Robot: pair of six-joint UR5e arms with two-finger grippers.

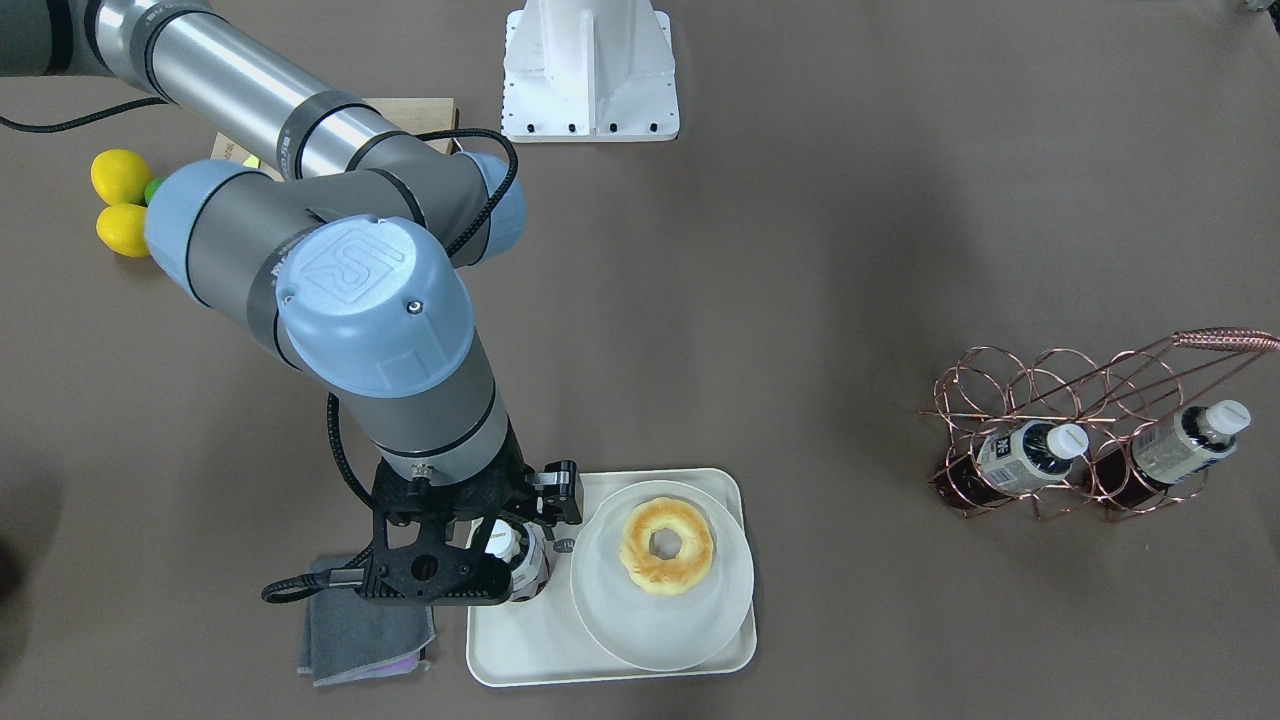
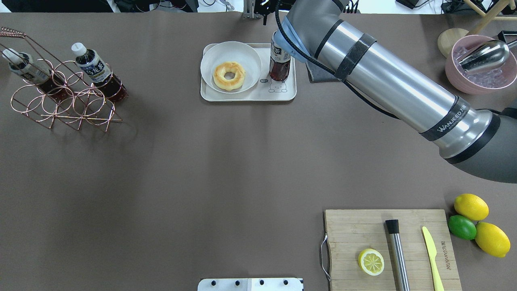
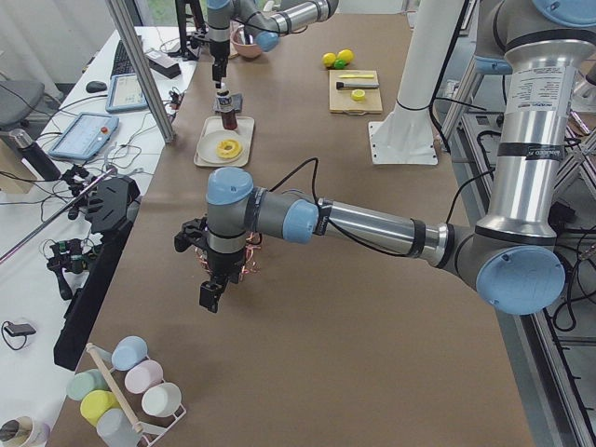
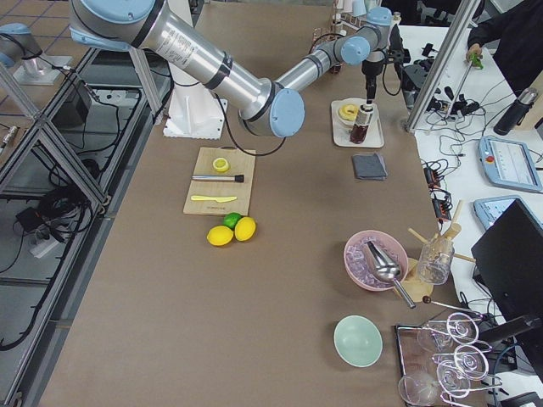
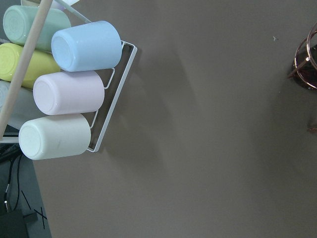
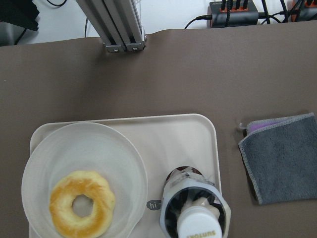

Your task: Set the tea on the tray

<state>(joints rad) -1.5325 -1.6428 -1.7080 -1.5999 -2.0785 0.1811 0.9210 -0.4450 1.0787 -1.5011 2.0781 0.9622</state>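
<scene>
The tea (image 2: pixel 279 66) stands upright on the tray (image 2: pixel 246 95). It sits in the narrow strip between the round plate (image 2: pixel 210 58), which holds a doughnut (image 2: pixel 229 75), and the tray's short rim, close to both but inside the rim. A grey cloth (image 6: pixel 282 156) lies just beyond that rim, apart from the tray. The right tool (image 4: pixel 370 89) hangs over the bottle's cap; I cannot tell whether it grips. The left tool (image 3: pixel 210 296) hovers well apart from the tray, near the copper wire rack (image 2: pixel 60 93); I cannot tell its state either. Broad brown table (image 2: pixel 226 161) stretches from the tray's robot-side rim to the cutting board (image 2: pixel 347 226).
</scene>
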